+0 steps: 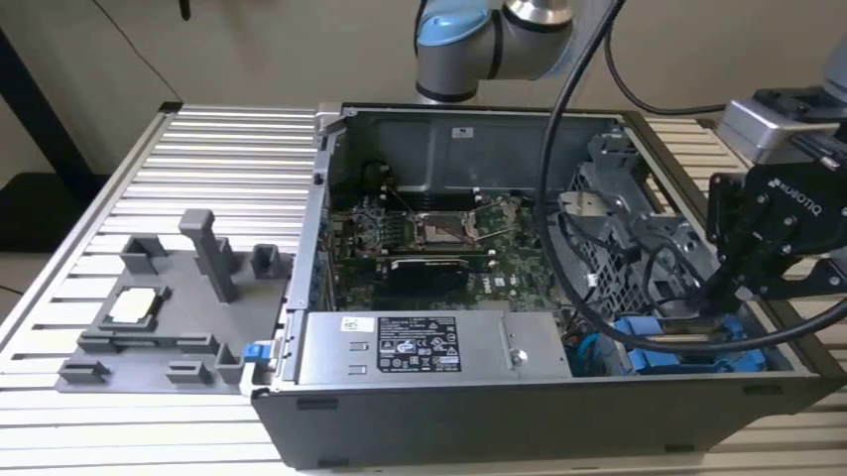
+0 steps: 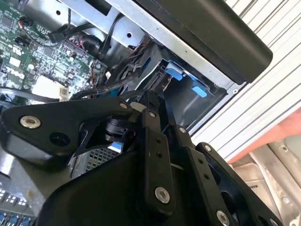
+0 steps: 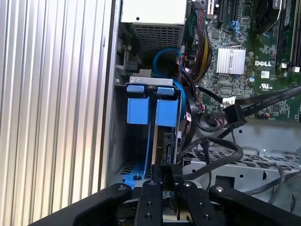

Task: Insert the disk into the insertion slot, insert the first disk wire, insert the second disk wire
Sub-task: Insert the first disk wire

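The disk (image 1: 665, 355), in its bright blue carrier, stands on edge in the insertion slot (image 1: 775, 369), the bay in the open computer case's front corner at the exterior view's right. In the first wrist view the disk (image 3: 164, 141) shows edge-on, its blue tabs toward the power supply, with the slot's grey wall (image 3: 123, 141) beside it. My gripper (image 1: 699, 309) reaches down into that corner. Its black fingers close together on a black cable's end at the disk's near end in both wrist views (image 3: 165, 175) (image 2: 149, 100). A loose black wire with a connector (image 3: 233, 111) lies beside the bay, and a blue wire (image 3: 165, 52) loops behind.
The grey labelled power supply box (image 1: 423, 347) sits along the case's front wall, with the green motherboard (image 1: 423, 238) behind it. Black cables (image 1: 589, 288) loop over the perforated drive cage (image 1: 622, 228). A grey fixture with small parts (image 1: 159, 307) lies on the slatted table (image 1: 106, 416) at the exterior view's left.
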Tool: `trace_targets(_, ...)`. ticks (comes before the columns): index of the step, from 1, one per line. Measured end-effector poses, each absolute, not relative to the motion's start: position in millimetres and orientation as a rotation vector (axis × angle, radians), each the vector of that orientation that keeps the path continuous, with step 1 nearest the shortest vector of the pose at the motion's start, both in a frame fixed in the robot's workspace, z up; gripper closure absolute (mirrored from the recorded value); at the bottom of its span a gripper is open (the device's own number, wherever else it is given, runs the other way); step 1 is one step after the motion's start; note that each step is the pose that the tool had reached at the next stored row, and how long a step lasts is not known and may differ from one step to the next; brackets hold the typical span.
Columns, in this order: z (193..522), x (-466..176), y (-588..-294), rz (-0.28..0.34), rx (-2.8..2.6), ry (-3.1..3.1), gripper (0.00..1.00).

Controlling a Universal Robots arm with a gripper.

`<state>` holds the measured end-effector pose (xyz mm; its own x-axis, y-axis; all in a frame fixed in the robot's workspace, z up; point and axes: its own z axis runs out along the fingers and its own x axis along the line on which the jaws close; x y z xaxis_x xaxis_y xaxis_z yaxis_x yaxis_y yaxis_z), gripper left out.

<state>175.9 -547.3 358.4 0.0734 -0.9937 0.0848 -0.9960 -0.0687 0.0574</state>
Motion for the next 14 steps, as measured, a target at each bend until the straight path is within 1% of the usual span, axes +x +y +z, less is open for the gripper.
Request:
trace_targets(6, 354.3, 177.3, -547.3, 0.012, 2.223, -2.083, 0.81)
trace_targets(14, 347.4, 181.1, -547.8, 0.002, 2.215, -2.092, 0.81)
